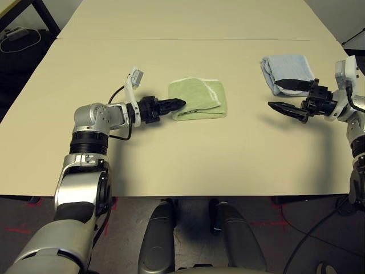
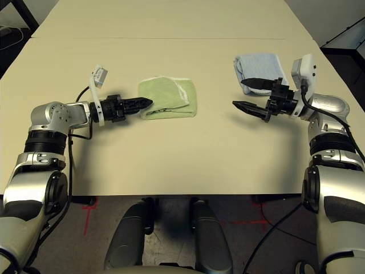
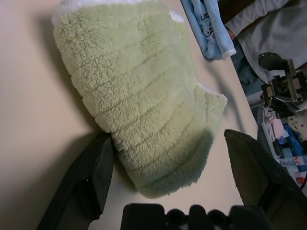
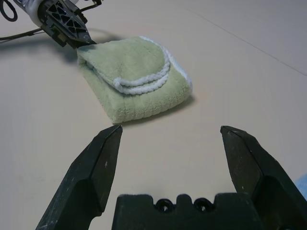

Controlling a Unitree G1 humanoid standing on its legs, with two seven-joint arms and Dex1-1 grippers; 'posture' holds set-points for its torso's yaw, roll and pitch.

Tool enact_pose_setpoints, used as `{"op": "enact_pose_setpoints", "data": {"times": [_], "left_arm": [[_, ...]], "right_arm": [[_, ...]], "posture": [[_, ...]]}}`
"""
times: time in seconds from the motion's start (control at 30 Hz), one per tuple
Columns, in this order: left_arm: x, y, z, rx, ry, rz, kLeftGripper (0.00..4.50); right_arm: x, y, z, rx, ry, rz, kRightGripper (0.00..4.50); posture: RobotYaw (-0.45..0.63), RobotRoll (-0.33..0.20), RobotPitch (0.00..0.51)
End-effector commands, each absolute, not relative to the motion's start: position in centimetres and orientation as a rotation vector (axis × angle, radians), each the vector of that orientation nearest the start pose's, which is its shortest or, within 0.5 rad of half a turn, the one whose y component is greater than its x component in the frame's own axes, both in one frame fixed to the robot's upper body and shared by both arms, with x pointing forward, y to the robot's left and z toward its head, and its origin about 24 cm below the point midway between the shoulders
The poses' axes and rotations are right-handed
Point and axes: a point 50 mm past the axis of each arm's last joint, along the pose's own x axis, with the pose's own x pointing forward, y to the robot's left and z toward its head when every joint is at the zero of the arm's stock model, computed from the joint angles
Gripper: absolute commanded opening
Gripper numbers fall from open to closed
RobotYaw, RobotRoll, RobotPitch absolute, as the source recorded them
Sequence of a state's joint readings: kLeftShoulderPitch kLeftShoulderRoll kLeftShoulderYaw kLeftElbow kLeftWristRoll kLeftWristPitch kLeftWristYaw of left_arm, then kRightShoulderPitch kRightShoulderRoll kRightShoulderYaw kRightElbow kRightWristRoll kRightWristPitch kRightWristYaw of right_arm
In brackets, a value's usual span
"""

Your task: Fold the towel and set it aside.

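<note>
Head view: green towel point(image 1: 198, 99) folded at worktop point(image 1: 182, 160) centre; left claw point(image 1: 175, 105) at its 9 o'clock edge; blue towel point(image 1: 287, 73) at 2 o'clock.
Left wrist: claw wide, straddling the towel's end.
Right wrist: right claw point(image 4: 168, 139) wide, empty, well apart.

towel point(image 1: 198, 98): fluffy green terry cloth | table point(image 1: 188, 160): smooth matt beige | forearms: glossy silver
</note>
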State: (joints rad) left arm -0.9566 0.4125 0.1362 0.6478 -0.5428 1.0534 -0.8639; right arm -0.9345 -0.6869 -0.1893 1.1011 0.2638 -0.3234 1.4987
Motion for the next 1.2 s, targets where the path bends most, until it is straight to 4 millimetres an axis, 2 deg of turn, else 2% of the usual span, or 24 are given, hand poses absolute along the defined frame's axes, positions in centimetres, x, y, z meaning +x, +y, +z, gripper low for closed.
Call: {"op": "enact_pose_setpoints", "data": {"times": [0.03,0.33,0.37,0.43,0.73,0.8,1.2], "left_arm": [[36.66,15.84,15.89,-0.536,0.556,-0.910,4.50],[37.31,15.33,16.00,-0.566,0.543,-0.886,4.50],[37.36,15.34,15.99,-0.565,0.543,-0.882,4.33],[37.41,15.40,15.95,-0.563,0.545,-0.878,3.93],[37.26,15.16,16.14,-0.621,0.566,-0.893,0.55],[37.30,15.05,16.32,-0.646,0.563,-0.892,0.01],[36.84,15.80,16.75,-0.667,0.563,-0.893,0.01]], "right_arm": [[34.07,-28.56,18.17,-0.333,-0.129,1.025,4.48],[34.04,-28.52,17.97,-0.343,-0.124,1.024,4.48],[34.04,-28.53,17.96,-0.344,-0.124,1.023,4.50],[34.04,-28.53,17.96,-0.347,-0.124,1.023,4.50],[34.00,-28.64,17.88,-0.357,-0.119,1.018,4.50],[33.98,-28.68,17.86,-0.360,-0.117,1.016,4.50],[34.18,-28.39,18.09,-0.371,-0.121,1.018,4.50]], "posture": [[0.11,0.000,0.208],[0.11,0.000,0.205],[0.11,0.000,0.205],[0.11,0.000,0.205],[0.11,0.000,0.200],[0.11,0.000,0.200],[0.11,0.000,0.196]]}}
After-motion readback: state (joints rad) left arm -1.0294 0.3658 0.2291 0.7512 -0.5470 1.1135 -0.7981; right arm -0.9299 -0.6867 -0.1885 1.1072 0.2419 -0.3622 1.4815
